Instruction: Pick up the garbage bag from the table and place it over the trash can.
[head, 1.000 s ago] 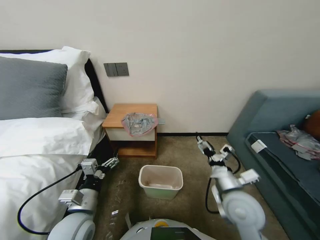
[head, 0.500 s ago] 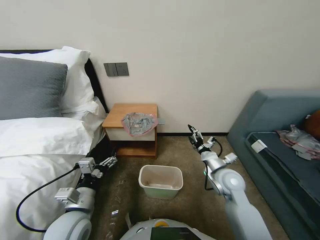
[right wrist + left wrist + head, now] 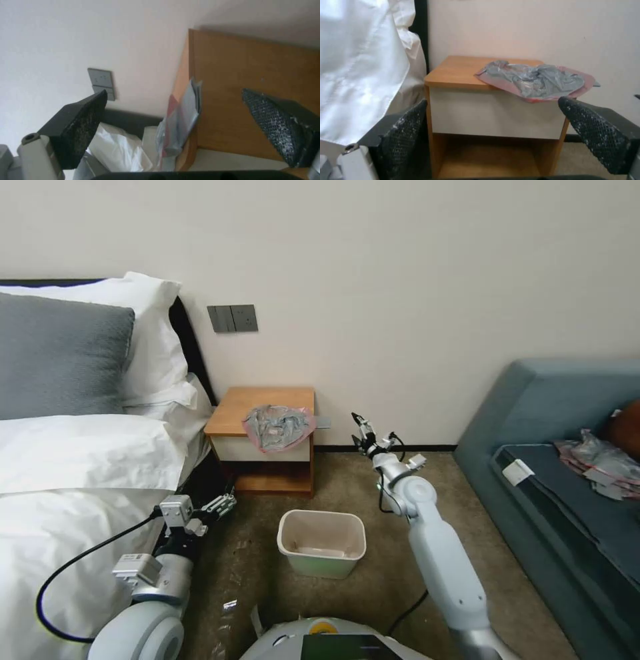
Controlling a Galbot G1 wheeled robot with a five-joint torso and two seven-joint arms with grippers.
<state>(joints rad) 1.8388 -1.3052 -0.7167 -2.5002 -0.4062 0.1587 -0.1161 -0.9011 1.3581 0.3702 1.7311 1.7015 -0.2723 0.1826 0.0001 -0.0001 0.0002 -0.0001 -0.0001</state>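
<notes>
Reaching toward the table (image 3: 235,410), the right gripper (image 3: 361,425) hangs in the air just beside its right edge, level with the top, black mesh-textured fingers (image 3: 276,123) spread apart with nothing between them. No writing or labels legible on anything. The bag (image 3: 279,427) lies crumpled on the table's front right corner: thin crinkly grey plastic, pink rim, one edge drooping over the white drawer front. Table top is smooth orange-brown wood with rounded corners and an open shelf below. The can (image 3: 322,543) stands on the brown carpet in front of the table, well apart from it; rectangular, rounded corners, cream rim, pale green lower body. Left gripper (image 3: 220,505) is low beside the white bedsheet (image 3: 73,493), fingers (image 3: 405,135) open, empty, facing the table.
</notes>
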